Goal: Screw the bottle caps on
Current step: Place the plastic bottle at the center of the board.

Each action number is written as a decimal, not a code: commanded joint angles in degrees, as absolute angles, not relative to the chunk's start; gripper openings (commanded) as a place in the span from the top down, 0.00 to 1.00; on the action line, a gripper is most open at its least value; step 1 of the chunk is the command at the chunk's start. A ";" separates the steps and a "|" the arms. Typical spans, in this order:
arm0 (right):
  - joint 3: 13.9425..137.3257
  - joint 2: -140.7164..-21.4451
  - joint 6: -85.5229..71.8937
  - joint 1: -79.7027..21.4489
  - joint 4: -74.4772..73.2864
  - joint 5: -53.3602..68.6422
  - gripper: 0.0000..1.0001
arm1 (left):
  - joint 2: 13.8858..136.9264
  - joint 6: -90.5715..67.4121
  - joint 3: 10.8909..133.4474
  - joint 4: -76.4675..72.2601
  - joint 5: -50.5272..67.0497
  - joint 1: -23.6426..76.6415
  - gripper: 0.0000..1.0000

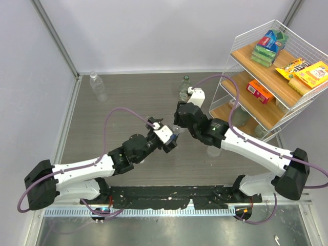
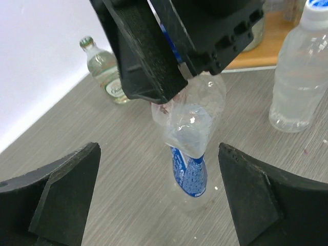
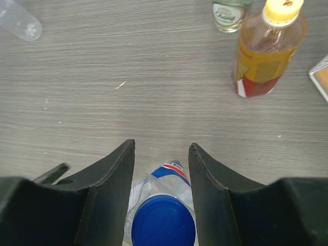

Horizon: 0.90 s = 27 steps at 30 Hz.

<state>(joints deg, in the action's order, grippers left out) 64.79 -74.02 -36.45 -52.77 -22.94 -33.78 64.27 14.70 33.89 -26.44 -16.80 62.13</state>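
- Bottle cap, dark blue point(image 3: 163, 221): sits on the mouth of the bottle with the blue label point(image 2: 188, 171), at the middle of the desk point(image 1: 123, 97). How tightly it is screwed down cannot be told.
- Bottle with the blue label: clear and crumpled at the upper body, gripped near the top and hanging cap-up with its base low over the desk.
- Right end effector point(image 3: 161, 144): partly closed, one finger pressed to each side of the bottle just below the cap.
- Left end effector point(image 1: 173, 141): spread wide and holding nothing. It faces the bottle from the near side, and its two fingers point(image 2: 66, 189) stand well clear of the bottle on either side.
- Amber bottle point(image 3: 266, 56): upright on the desk beyond the held bottle, red label facing the camera, yellow cap point(image 3: 281, 9) on top.
- Green-label bottle point(image 2: 105, 72): small and clear, upright near the back wall, just beside the amber bottle.
- Clear bottle with a white-and-blue cap point(image 2: 300, 77): upright to the right of the held bottle, near the shelf.
- Plain clear bottle point(image 1: 97, 86): upright at the far left of the desk, well apart from the others.
- Wire shelf point(image 1: 241, 66): stands at the right rear of the desk and carries boxed snacks point(image 1: 260, 91).
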 commanded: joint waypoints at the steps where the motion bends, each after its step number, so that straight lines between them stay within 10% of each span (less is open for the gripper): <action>1: 69.96 -74.71 -30.15 -53.09 -25.56 -39.90 0.99 | 58.37 10.11 33.05 -29.10 -15.47 62.05 0.00; 27: 68.82 -80.94 -25.05 -27.60 -26.99 -35.16 0.92 | 54.32 -28.92 36.56 -3.08 -10.28 36.65 0.00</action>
<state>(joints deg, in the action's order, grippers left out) 69.28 -80.62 -26.17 -28.27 -30.52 -35.83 55.66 -26.72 34.65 -4.73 -10.28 36.99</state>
